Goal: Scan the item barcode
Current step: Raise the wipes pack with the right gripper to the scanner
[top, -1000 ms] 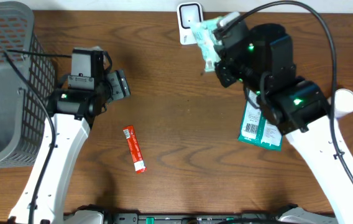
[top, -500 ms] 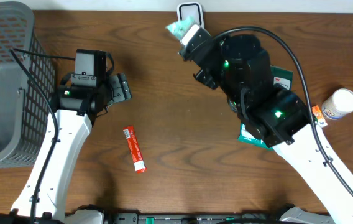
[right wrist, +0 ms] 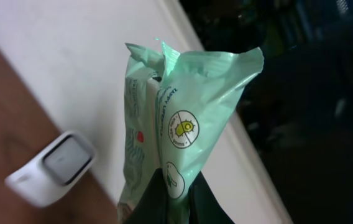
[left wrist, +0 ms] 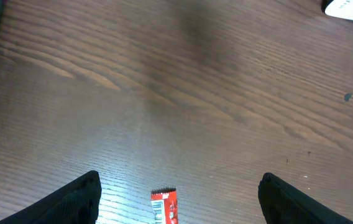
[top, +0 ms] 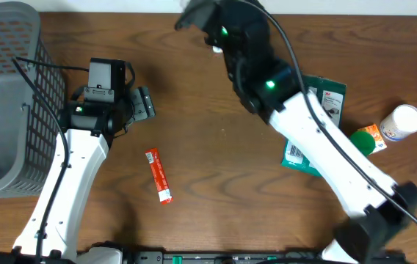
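Note:
In the right wrist view my right gripper [right wrist: 176, 182] is shut on the lower edge of a mint-green wipes pack [right wrist: 176, 118], which stands upright between the fingers. The white barcode scanner [right wrist: 52, 167] lies below and to the left of the pack, by the table's back edge. Seen from overhead, the right arm [top: 267, 81] reaches to the top edge and covers the scanner, and its gripper [top: 194, 11] is blurred. My left gripper [top: 142, 103] is open and empty, hovering above a red snack packet [top: 158, 176]. The red packet's top end [left wrist: 165, 205] shows between its fingers.
A grey plastic basket [top: 3, 95] fills the left edge. A dark green packet [top: 318, 125], an orange box, a green-lidded jar and a white cup [top: 401, 121] lie at the right, partly under the right arm. A pale wall stands behind the table's back edge.
The right arm has swung up and left with the green pack, passing over the scanner to the back edge. The left arm has hardly moved.

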